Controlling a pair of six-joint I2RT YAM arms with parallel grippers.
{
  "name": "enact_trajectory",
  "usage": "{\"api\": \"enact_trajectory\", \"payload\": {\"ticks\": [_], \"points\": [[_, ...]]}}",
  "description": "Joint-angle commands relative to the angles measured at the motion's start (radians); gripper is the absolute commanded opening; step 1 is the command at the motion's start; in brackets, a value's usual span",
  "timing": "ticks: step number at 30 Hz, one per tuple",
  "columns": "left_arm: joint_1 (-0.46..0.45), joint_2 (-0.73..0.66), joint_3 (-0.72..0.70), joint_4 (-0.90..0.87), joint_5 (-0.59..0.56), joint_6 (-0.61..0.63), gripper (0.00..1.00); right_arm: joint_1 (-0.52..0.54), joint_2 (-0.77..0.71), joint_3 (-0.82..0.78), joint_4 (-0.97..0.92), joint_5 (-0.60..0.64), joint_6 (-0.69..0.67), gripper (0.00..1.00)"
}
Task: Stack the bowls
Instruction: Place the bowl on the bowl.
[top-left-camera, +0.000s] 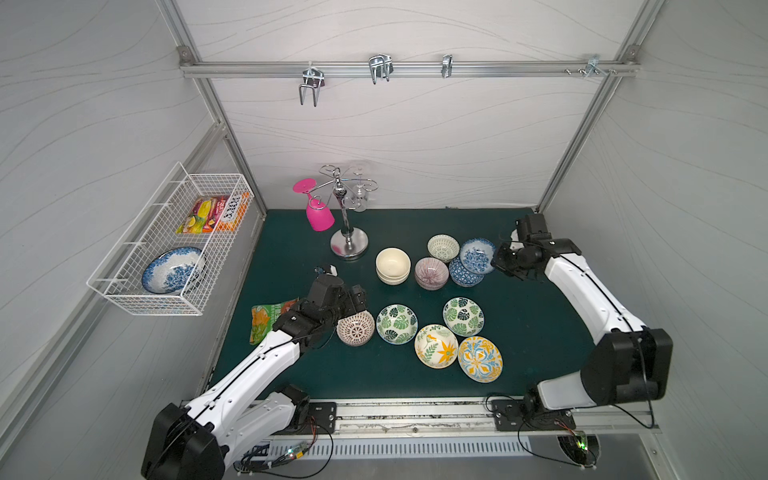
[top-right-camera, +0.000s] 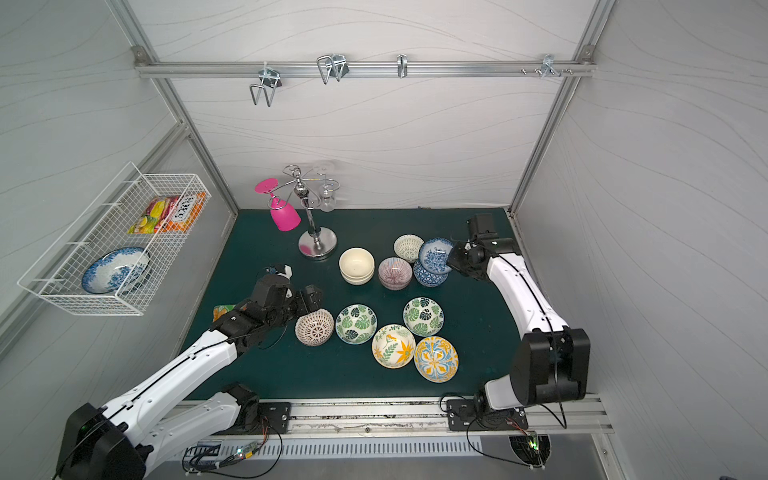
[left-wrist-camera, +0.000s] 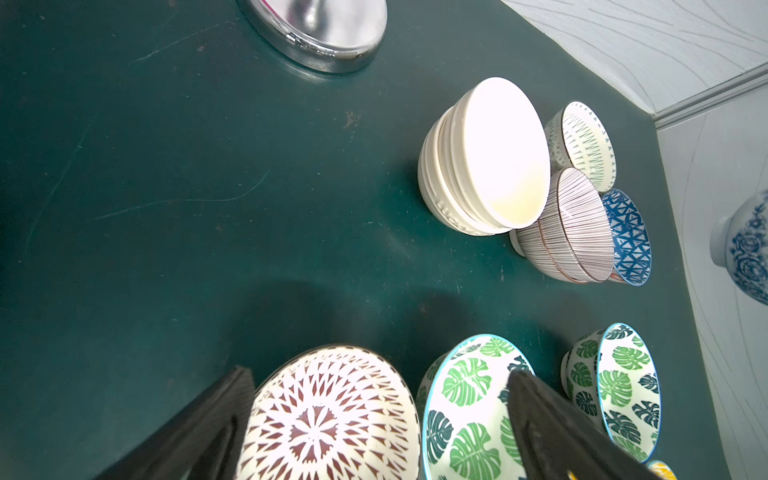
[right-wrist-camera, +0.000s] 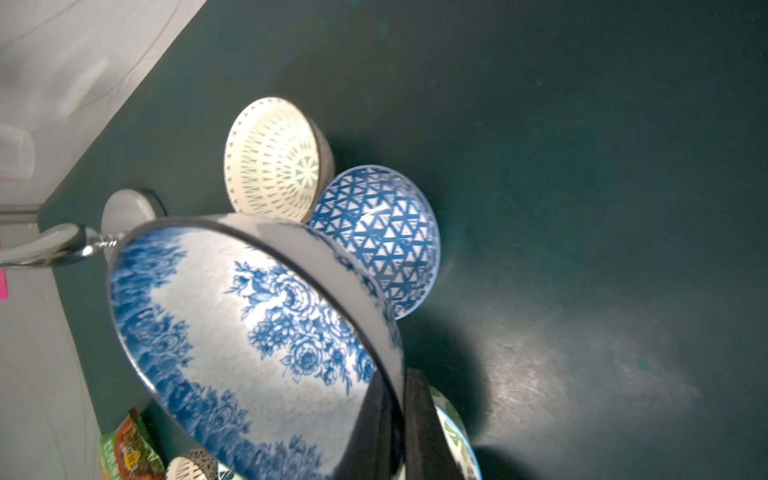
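Nearest, at the near edge of the bench: left arm and right arm, both reaching inward. Left end effector released, jaws spread wide astride the brown lattice bowl at near left; contact impossible to tell. Right end effector clenched on the rim of the blue-floral bowl, held up off the bench, partly over the blue-triangle bowl at far right. Leftward from there: grey-green lattice bowl, pink-striped stack, cream stack. Nearer, in the middle: left green-leaf bowl just beside the brown lattice bowl, right green-leaf bowl, then yellow-flower bowl and yellow-blue bowl side by side. Far left: glass rack with pink wine glass hung upside down.
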Motion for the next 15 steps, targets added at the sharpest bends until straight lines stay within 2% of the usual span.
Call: {"api": "enact_trajectory", "payload": {"ticks": [1,15], "points": [[0.006,0.004,0.032,0.031,0.009,0.007,1.0,0.007,0.065,0.041,-0.007,0.006,-0.006,0.0],[0.007,0.025,0.037,0.047,0.023,0.014,1.0,-0.002,0.21,0.012,0.081,-0.043,-0.01,0.0]]}}
